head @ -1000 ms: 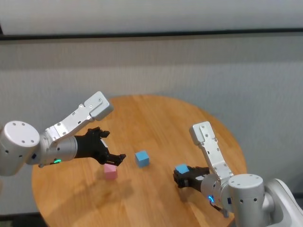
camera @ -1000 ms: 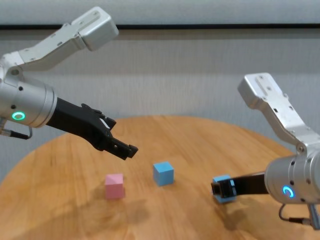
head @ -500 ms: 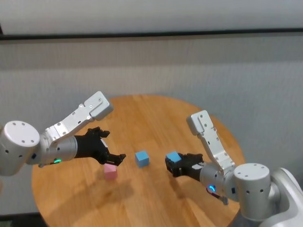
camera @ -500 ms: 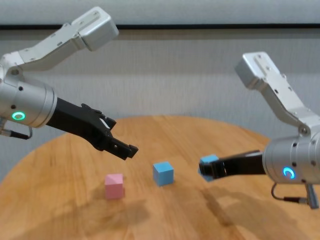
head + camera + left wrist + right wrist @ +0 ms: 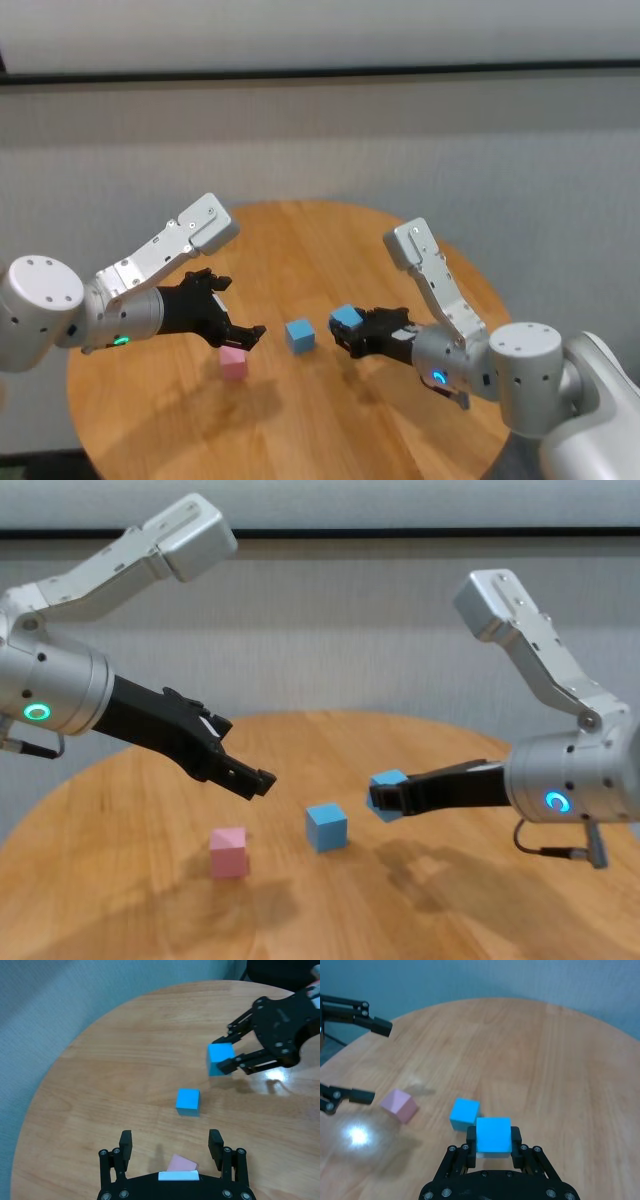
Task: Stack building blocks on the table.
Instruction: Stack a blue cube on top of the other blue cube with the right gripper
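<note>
Since a second ago the right gripper has lifted its blue cube off the table near the right edge and carried it toward the middle; its jaws are clamped on the cube's sides, and it hangs in the air just beside the second blue cube, which sits near the table's centre; the pink cube lies apart from that one, toward the left edge; the left gripper has not shifted, hovering above the pink cube with fingers spread and nothing between them. Judging from this, the carried cube is about to go onto the resting blue one; the risk is a tilted or off-centre placement, since the held cube looks slightly skewed in the chest view; a low approach could also knock the lower cube sideways.
</note>
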Tool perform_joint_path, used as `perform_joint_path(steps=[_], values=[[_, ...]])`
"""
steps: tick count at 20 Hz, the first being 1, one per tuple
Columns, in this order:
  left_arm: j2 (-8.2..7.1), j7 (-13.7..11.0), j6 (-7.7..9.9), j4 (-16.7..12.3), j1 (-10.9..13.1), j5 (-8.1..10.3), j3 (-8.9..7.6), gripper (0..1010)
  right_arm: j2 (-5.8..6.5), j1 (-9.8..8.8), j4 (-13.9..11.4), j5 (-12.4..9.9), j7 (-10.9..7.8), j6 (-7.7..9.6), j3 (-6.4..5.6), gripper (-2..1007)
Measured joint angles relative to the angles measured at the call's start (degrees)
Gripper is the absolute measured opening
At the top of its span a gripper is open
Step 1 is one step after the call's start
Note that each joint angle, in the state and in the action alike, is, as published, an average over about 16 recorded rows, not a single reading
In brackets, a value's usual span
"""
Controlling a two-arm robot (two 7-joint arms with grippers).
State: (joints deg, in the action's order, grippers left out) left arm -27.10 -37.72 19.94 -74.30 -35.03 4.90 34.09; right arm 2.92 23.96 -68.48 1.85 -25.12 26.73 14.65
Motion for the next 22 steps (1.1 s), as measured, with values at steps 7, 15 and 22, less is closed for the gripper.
perform_joint_path(steps=[7, 15, 22], values=[[0.00, 0.00, 0.00, 0.00, 0.00, 0.00, 0.00, 1002, -1.14, 4.93, 7.65, -1.28, -1.46, -3.40, 1.83, 368], [0.00, 0.00, 0.00, 0.00, 0.00, 0.00, 0.00, 1002, -2.74, 8.75, 13.86, -2.03, -1.01, -5.30, 3.29, 368], [0.00, 0.00, 0.00, 0.00, 0.00, 0.00, 0.00, 1002, -3.35, 10.27, 15.96, -2.66, -0.40, -4.79, 4.08, 368]])
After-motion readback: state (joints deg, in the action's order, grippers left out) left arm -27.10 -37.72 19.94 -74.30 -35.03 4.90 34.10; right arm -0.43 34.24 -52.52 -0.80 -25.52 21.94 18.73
